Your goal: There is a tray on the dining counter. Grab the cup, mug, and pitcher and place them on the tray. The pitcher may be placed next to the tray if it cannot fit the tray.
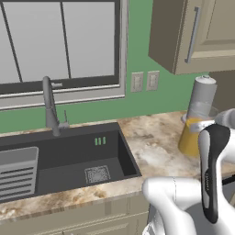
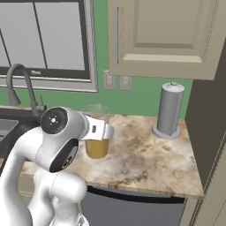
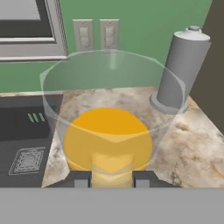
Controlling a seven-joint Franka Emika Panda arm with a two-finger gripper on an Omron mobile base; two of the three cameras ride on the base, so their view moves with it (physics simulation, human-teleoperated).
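1. To the left of the gripper (image 3: 112, 178), a dark sink (image 1: 69, 160) was set into the marbled wall counter (image 2: 145, 154), with a grey faucet (image 1: 50, 108) standing behind it.
2. Two wall outlets (image 3: 96, 35) were on the green wall beyond the gripper, slightly to its left.
3. The gripper's two dark fingertips (image 3: 81, 178) sat on either side of a yellow part at the near side of the pitcher (image 3: 109, 127), apparently its handle; the jaws stood partly closed and appeared clamped on it.
4. The pitcher, clear above and yellow-orange below, stood upright directly ahead of the gripper, on or just over the counter; I could not tell which.
5. To the gripper's right and farther back, a grey canister (image 2: 170, 110) with a knob stood upright near the wall.
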